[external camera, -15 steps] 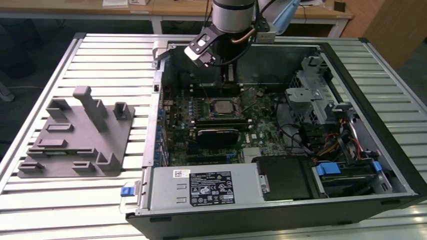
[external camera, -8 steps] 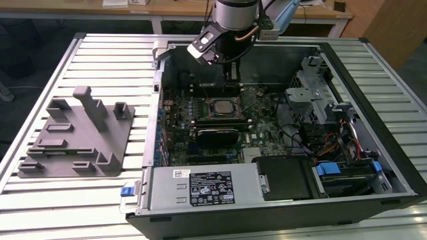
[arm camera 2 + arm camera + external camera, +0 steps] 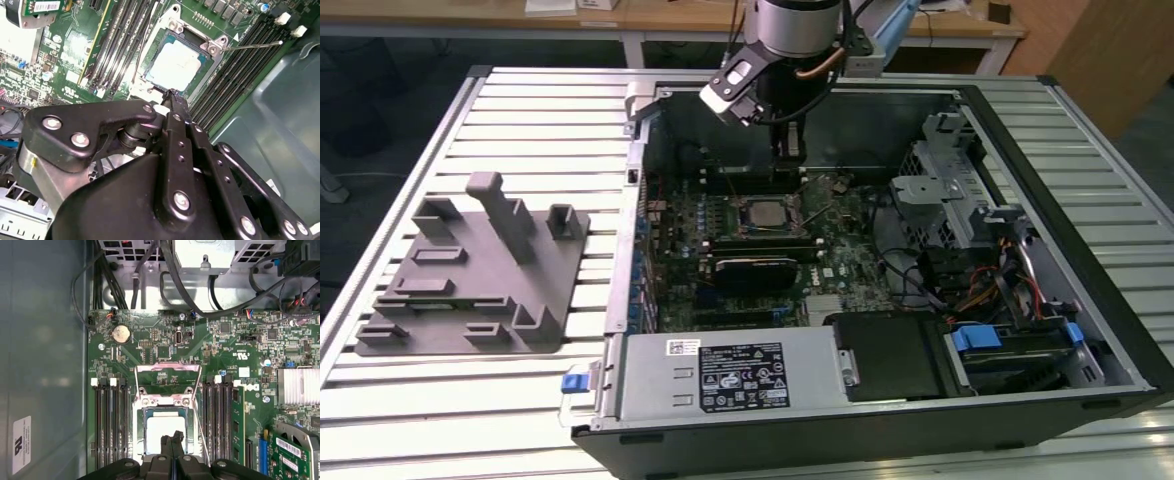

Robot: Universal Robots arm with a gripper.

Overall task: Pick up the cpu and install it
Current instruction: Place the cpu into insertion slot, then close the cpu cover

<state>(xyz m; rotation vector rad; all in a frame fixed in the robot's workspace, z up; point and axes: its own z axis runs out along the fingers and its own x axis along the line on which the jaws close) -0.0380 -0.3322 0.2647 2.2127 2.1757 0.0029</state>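
The black gripper (image 3: 172,440) is hovering clenched and empty over the flat silvery-grey square cpu (image 3: 159,427), which is lying in the metal-framed socket (image 3: 165,401) on the green motherboard (image 3: 165,347).

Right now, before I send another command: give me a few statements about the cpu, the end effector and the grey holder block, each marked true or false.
1. The cpu lies in the motherboard socket. True.
2. The end effector is clamped on the cpu. False: its fingers are shut together with nothing between them, poised over the cpu.
3. The grey holder block stands inside the computer case. False: it stands on the slatted table, to the exterior view's left of the case.
4. Memory slots run along both sides of the socket. True.
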